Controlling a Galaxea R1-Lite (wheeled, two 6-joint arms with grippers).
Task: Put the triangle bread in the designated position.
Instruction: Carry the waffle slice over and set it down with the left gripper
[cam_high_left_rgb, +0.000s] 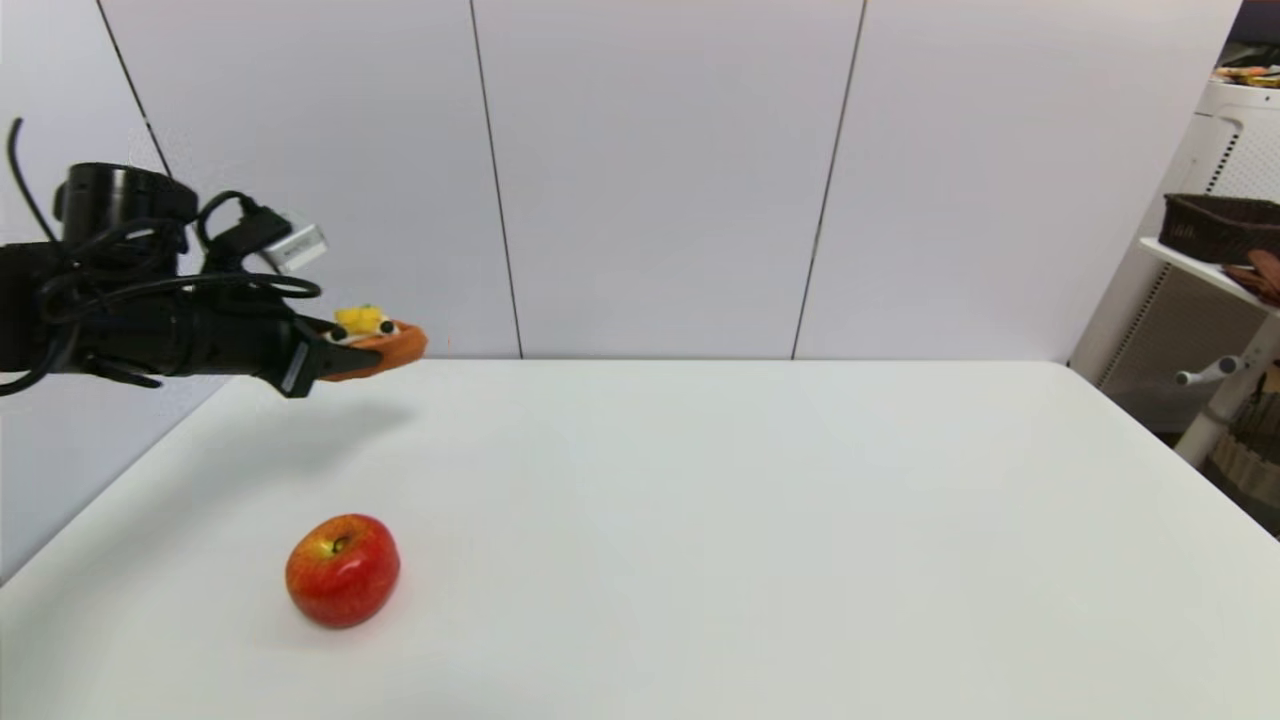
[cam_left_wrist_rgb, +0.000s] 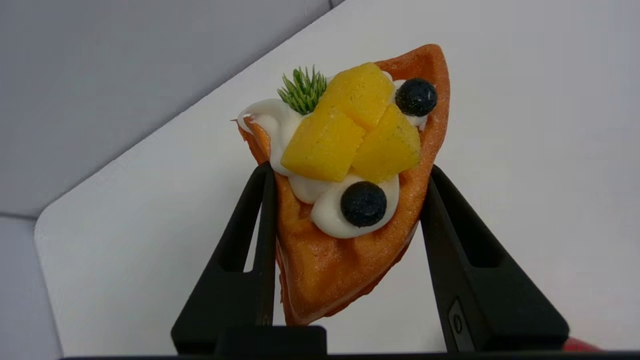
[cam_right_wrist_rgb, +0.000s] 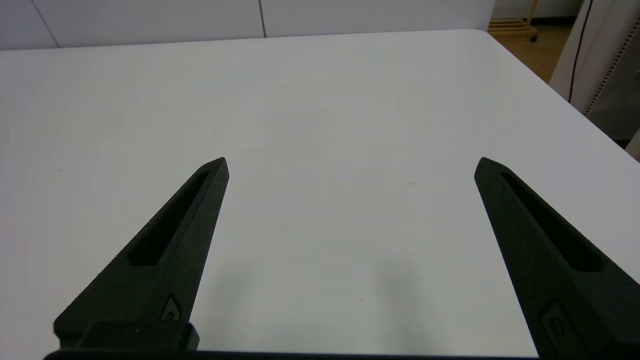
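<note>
Triangle bread hangs clenched in the left hand above the table's far left corner; the right hand is released.

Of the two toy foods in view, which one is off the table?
The triangle bread, clamped in the left gripper and held in the air at the table's far left. The apple rests on the table.
</note>
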